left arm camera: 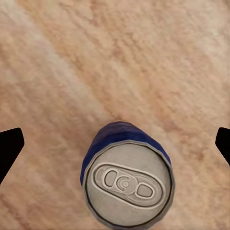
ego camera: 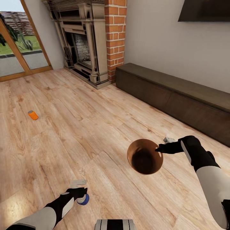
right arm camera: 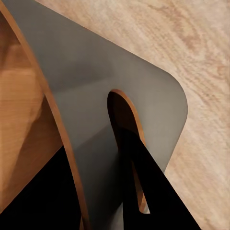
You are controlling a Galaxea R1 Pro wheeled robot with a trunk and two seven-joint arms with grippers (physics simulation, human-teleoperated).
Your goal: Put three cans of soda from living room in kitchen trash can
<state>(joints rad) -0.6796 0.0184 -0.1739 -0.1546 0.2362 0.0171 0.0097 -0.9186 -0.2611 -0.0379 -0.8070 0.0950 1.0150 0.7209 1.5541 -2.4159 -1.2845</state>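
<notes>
A dark blue can of soda [ego camera: 84,200] stands upright on the wood floor, its silvery top [left arm camera: 127,186] facing the left wrist camera. My left gripper [ego camera: 81,194] hangs over it, open, with the black fingertips [left arm camera: 9,149] wide apart on either side and not touching the can. One orange can of soda [ego camera: 33,115] stands upright on the floor at the far left. My right gripper [ego camera: 160,148] is shut on the rim of the tash can [ego camera: 145,156], held above the floor with its brown inside showing. The bin's grey outer wall [right arm camera: 96,91] shows close up with a slot.
A red-brick fireplace [ego camera: 86,41] stands at the back. A long dark low cabinet [ego camera: 179,95] runs along the right wall under a TV [ego camera: 204,9]. Glazed wooden doors [ego camera: 19,51] are at the back left. Open wood floor lies between.
</notes>
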